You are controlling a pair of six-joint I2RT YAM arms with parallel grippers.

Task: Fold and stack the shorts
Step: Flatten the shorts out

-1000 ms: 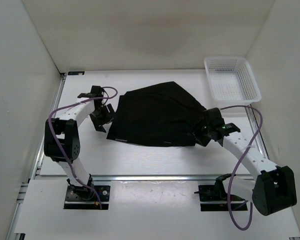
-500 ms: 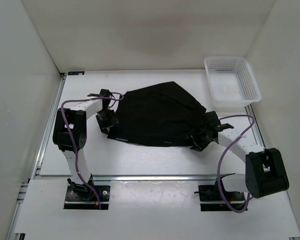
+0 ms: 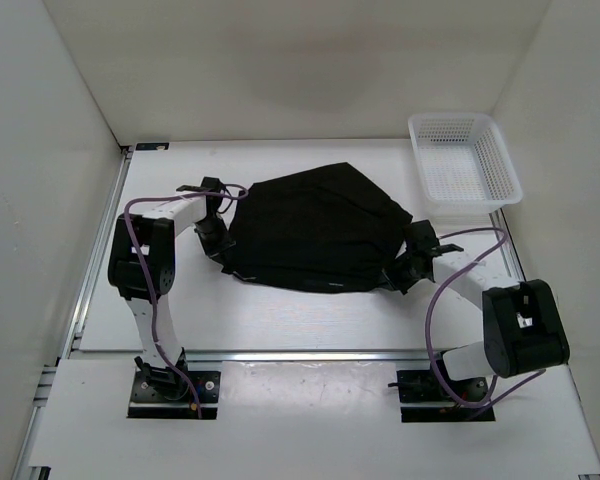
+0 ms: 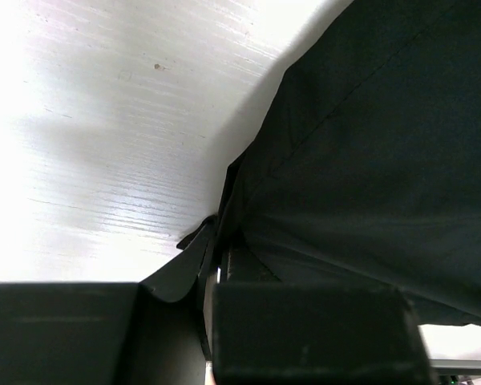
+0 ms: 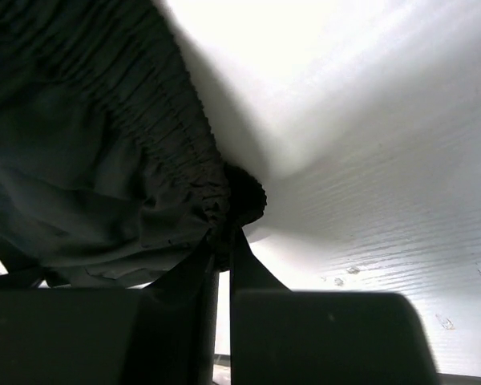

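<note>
shorts (image 3: 315, 230) are lying mid-frame on the counter (image 3: 280, 325), long axis running l-to-r btw the hands. left hand (image 3: 218, 240) is pinching the left edge and right hand (image 3: 405, 268) is clamping the gathered right end (each equally near).

White links (image 3: 152, 338), bulky black joints (image 3: 523, 330), looping purple cables (image 3: 431, 318), black base plates (image 3: 170, 392); left pincer (image 3: 216, 242) and right pincer (image 3: 406, 267) black.

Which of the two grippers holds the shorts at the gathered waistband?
The right gripper: it pinches the ruched waistband of the shorts. The left gripper grips a smooth edge instead.
</note>
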